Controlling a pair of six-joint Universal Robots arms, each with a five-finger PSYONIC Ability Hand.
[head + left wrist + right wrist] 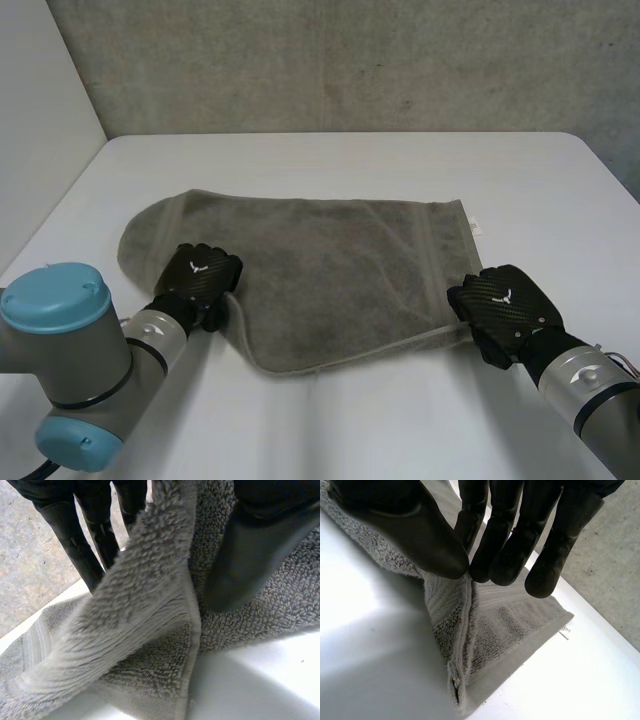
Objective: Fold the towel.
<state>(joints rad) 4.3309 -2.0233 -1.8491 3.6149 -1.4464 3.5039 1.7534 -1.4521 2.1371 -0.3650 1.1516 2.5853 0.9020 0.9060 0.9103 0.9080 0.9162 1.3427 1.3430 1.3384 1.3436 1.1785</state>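
Head view showed a grey towel lying mostly flat across the middle of the white surface, its left end rounded and bunched, its right end square with a banded hem; a small white label stuck out at the towel's far right corner; a rough concrete wall ran along the top of the frame. The left hand sat at the lower left of the frame on the towel's near left edge, knuckles up, at the end of the left arm with its light-blue caps; the right hand sat at the lower right of the frame on the towel's near right corner, ahead of the right arm; the two hands were well apart, with the towel's near edge sagging in a curve between them.

Left wrist view showed a thick fold of towel raised off the surface and passing up between the fingers and the thumb; the left hand was clasped on that fold, the thumb pressed against the pile.

Right wrist view showed the right hand's thumb and fingertips closed together on a ridge of the hem, pinching it up from the surface; the rest of the corner lay flat beyond the fingertips, the label just beside its edge.
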